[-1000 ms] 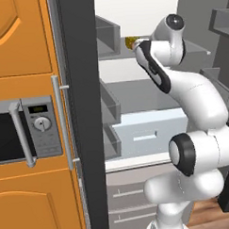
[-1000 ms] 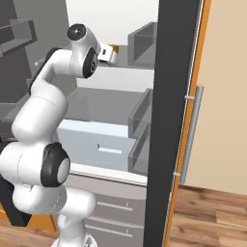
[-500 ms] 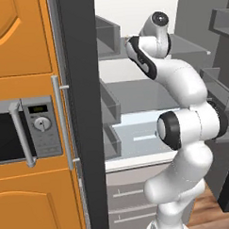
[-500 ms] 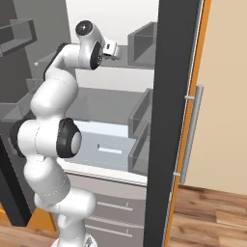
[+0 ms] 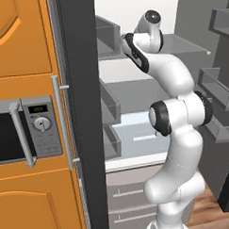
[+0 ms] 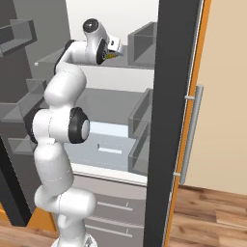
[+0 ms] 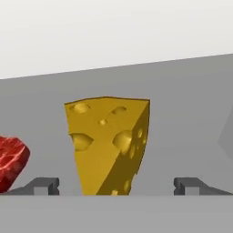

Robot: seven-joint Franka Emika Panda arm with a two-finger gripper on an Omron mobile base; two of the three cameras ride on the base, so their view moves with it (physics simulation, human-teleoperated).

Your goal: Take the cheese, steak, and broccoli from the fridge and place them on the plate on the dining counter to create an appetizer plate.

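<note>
The fridge (image 5: 81, 66) stands open, and my arm reaches in to its upper grey shelf (image 7: 182, 113). On that shelf a yellow cheese (image 7: 109, 145) wedge with holes stands upright. My gripper (image 7: 116, 184) is open, with one fingertip on each side of the wedge and clear gaps between. The red steak (image 7: 11, 159) lies on the same shelf at the left edge of the hand view. From the right base view, the gripper (image 6: 115, 48) sits at shelf height with a bit of yellow cheese (image 6: 112, 55) just under it. The broccoli, plate and dining counter are out of view.
Grey bins (image 5: 111, 102) line the fridge's open doors, and a pale blue-white drawer (image 5: 136, 134) sits below the shelves. A microwave (image 5: 23, 134) is set into orange cabinets left of the fridge. A long metal handle (image 6: 190, 130) runs down the right side above the wooden floor (image 6: 207, 212).
The arm has stretched further into the fridge, and the hand has moved along the upper shelf up to the cheese. The jaws stayed open.
</note>
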